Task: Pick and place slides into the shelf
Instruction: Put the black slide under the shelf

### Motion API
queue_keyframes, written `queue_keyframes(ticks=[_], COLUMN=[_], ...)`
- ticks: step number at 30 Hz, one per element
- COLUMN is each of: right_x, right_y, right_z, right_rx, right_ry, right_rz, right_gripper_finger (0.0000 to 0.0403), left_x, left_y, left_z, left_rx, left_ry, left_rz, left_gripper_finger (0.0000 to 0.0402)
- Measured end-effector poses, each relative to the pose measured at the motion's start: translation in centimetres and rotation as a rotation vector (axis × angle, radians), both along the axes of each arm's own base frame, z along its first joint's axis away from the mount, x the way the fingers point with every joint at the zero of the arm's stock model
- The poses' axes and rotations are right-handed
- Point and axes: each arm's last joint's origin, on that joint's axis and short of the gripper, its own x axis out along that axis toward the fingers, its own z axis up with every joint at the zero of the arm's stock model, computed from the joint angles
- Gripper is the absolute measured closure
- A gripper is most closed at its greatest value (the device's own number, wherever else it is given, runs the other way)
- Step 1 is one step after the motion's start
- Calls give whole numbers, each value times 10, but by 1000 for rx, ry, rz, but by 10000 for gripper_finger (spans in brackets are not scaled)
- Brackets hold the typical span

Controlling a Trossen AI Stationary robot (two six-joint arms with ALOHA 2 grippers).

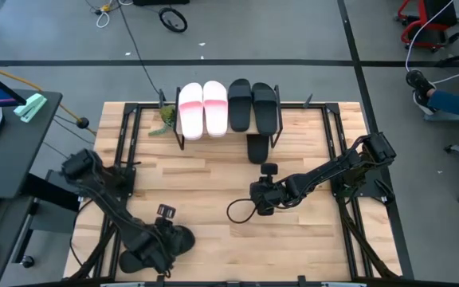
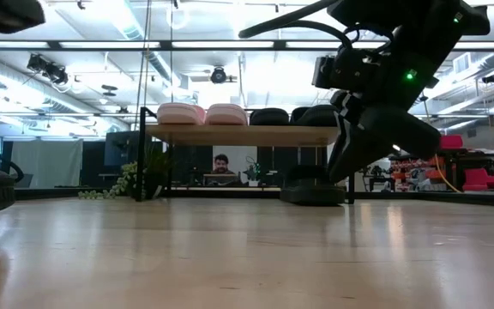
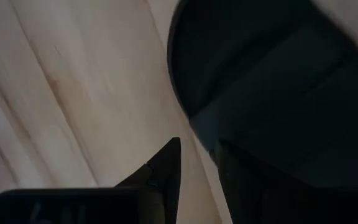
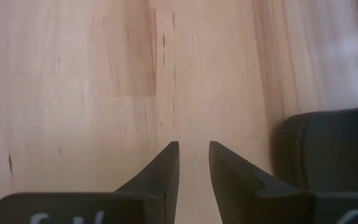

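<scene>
The shelf (image 1: 293, 119) stands at the table's far middle. Two pale pink slides (image 1: 203, 108) and two black slides (image 1: 253, 104) lie side by side on its plank top. Another black slide (image 1: 257, 148) lies on the table at the shelf's near side and also shows in the right wrist view (image 4: 328, 149). One more black slide (image 1: 183, 237) lies at the near left and fills the upper right of the left wrist view (image 3: 272, 81). My left gripper (image 1: 164, 241) is part open right beside that slide. My right gripper (image 1: 257, 203) is part open and empty, low over the table's middle. My left gripper has bare table between its fingertips. One finger (image 3: 247, 186) lies along the black slide's edge (image 3: 197, 118). I cannot tell whether it touches the slide.
A small green plant (image 1: 164, 119) lies by the shelf's left legs. A cable loop (image 1: 237, 211) hangs at my right wrist. Bare wood lies between the two arms. In the low view a person (image 2: 221, 165) sits in the room beyond the shelf.
</scene>
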Motion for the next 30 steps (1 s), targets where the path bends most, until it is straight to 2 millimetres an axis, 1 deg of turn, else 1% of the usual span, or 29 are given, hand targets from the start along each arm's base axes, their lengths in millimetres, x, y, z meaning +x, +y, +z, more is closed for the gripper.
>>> queue_keyframes(ticks=[4, 7, 10, 13, 16, 18, 22, 26, 30], right_x=[0, 0, 0, 1, 1, 1, 1, 1, 0], right_y=[0, 0, -1, -2, -2, -2, -2, -2, -2], right_z=[0, 0, 0, 0, 0, 0, 0, 0, 0], right_rx=[22, 22, 15, 14, 11, 11, 12, 12, 12], right_ry=[-17, -17, -20, -20, -21, -22, -22, -22, -22], right_rz=[-35, -36, -41, -46, -47, -48, -47, -47, -47], right_gripper_finger=[310, 309, 310, 311, 311, 311, 311, 311, 311], left_x=[-5, -6, -7, -7, -10, -12, -18, -23, -22], left_y=[-1, -3, -12, -18, -24, -27, -39, -48, -55], left_z=[-4, -1, 9, 22, 35, 38, 30, 12, -6], left_rx=[-37, -89, -150, -176, -187, -204, -216, -135, -32], left_ry=[103, 144, 157, 149, 139, 121, 112, 138, 107], left_rz=[69, 108, 84, 77, 104, 131, 106, 80, 66], left_gripper_finger=[294, 294, 294, 294, 294, 294, 294, 296, 305])
